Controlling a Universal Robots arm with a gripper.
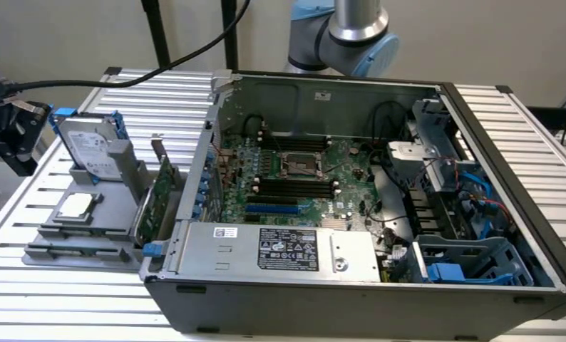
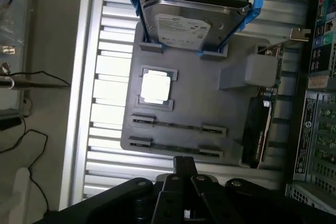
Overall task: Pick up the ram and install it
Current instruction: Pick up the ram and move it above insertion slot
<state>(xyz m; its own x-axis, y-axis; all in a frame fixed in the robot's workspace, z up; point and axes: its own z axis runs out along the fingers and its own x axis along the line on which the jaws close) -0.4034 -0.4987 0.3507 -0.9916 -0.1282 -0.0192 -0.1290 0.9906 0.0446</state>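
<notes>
Hovering over the edge of the gray fixture tray (image 2: 210,103), fingers of the gripper (image 2: 185,162) pressed together on nothing. Sitting on edge in the tray's bracket slots, the ram (image 2: 177,126), a second stick (image 2: 173,147) just beside it, both between gripper and CPU (image 2: 156,87). Farther along, a blue-railed hard drive (image 2: 189,24) — alongside, the open computer case (image 1: 359,299).

A slatted metal table (image 1: 74,303) carries a grey parts holder (image 2: 205,100) just beside an open computer case (image 1: 264,308).
</notes>
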